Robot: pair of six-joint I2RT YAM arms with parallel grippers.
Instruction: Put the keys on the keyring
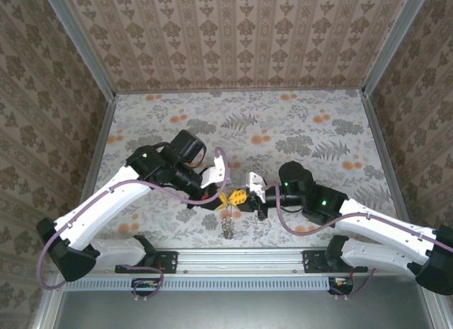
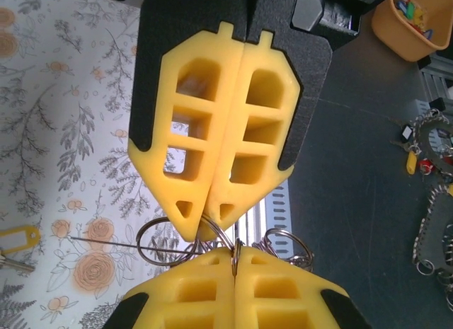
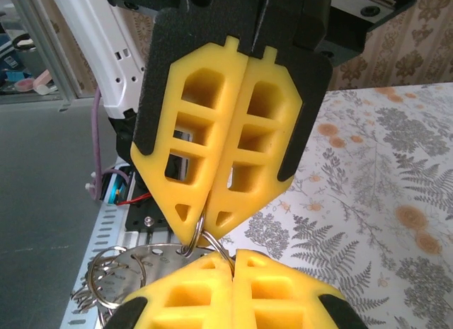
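Top external view: the left hand and the right hand meet tip to tip over the near part of the counter, the left reaching in from the left and the right from the right; the keys hang as a small pale cluster just below that meeting point, toward the arms' bases; neither arm is plainly nearer.

Left wrist view: the left hand has its pads pressed together, pinching the thin wire of the keyring, whose loop lies just to the left of the tips; the right hand reaches in from above, pads likewise together, nipping wire right beside the left hand's tips; more rings bunch on the right.

Right wrist view: the right hand is clamped on a strand of ring wire, and the left hand is touching it from above; a flat silvery blade, probably a key, lies sideways to the left of the tips among loose loops; so the coming move likely depends on sliding that blade along the wire toward the pinch.
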